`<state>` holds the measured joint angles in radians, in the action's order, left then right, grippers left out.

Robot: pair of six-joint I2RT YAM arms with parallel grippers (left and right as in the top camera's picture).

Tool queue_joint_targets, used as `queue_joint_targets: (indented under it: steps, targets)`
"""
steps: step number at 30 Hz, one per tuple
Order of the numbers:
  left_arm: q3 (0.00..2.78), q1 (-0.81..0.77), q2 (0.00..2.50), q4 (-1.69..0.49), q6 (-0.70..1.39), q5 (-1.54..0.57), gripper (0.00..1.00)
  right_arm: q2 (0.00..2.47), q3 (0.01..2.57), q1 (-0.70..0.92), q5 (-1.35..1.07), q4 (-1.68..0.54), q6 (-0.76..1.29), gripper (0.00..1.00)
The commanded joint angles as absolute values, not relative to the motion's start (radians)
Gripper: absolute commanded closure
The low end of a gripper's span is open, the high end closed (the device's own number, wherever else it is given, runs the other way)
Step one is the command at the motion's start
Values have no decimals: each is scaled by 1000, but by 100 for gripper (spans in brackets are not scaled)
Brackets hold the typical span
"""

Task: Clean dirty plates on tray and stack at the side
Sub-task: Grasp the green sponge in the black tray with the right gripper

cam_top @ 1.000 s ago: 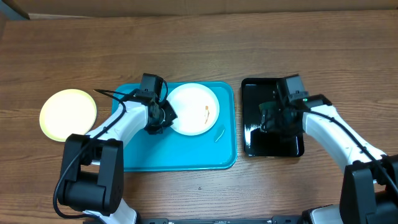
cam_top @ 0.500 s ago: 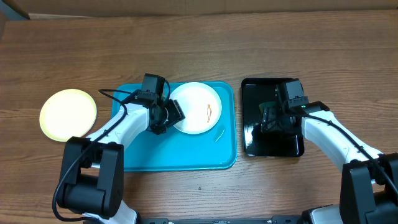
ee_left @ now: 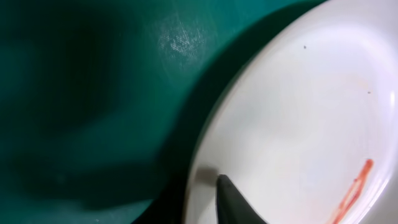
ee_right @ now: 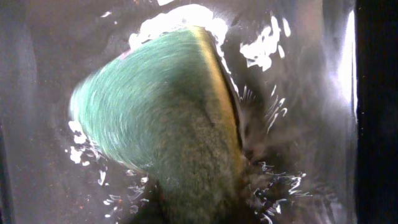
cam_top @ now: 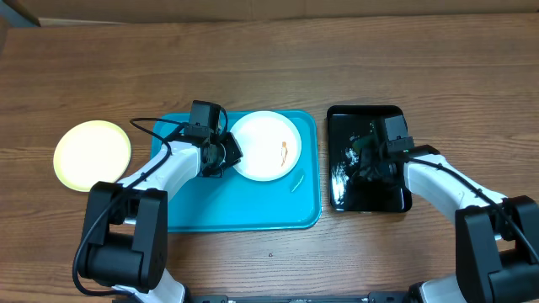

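white plate (cam_top: 263, 145) (orange smear) on blue tray (cam_top: 227, 206) | yellow plate (cam_top: 93, 154) off tray

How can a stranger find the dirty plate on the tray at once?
Find the large turquoise rectangular plastic tray at the middle of the wooden table. The small round white plate lies in its upper right part. Unlike the pale yellow-green round plate on the table to the left, it carries an orange-brown smear.

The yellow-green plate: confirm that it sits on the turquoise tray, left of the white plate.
Not right. The yellow-green plate lies on the bare wooden table, outside the turquoise tray. It is left of the white plate, as stated. The overhead view shows this.
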<state>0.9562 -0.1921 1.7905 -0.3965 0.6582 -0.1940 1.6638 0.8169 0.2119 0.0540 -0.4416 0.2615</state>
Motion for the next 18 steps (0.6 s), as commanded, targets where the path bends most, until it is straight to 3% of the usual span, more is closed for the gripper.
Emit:
queue_joint_targets:
  steps: [1, 2, 3, 4, 8, 16, 18]
  targets:
    - [900, -189, 1871, -415, 631, -112, 83, 1693, 823, 215, 20, -480, 261, 69]
    - [900, -191, 1871, -414, 631, -112, 78, 1688, 847, 215, 20, -502, 261, 34]
    - [900, -191, 1871, -413, 631, -112, 70, 1684, 875, 215, 20, -529, 261, 15]
    - [900, -190, 1871, -413, 632, -112, 67, 1679, 912, 215, 21, -560, 261, 9]
    - [900, -190, 1871, -411, 632, -112, 67, 1678, 1018, 215, 22, -630, 256, 5]
    - [900, -190, 1871, -409, 632, -112, 62, 1733, 966, 214, 70, -521, 254, 5]
    - [900, -190, 1871, -406, 631, -112, 73, 1764, 945, 214, 69, -482, 254, 10]
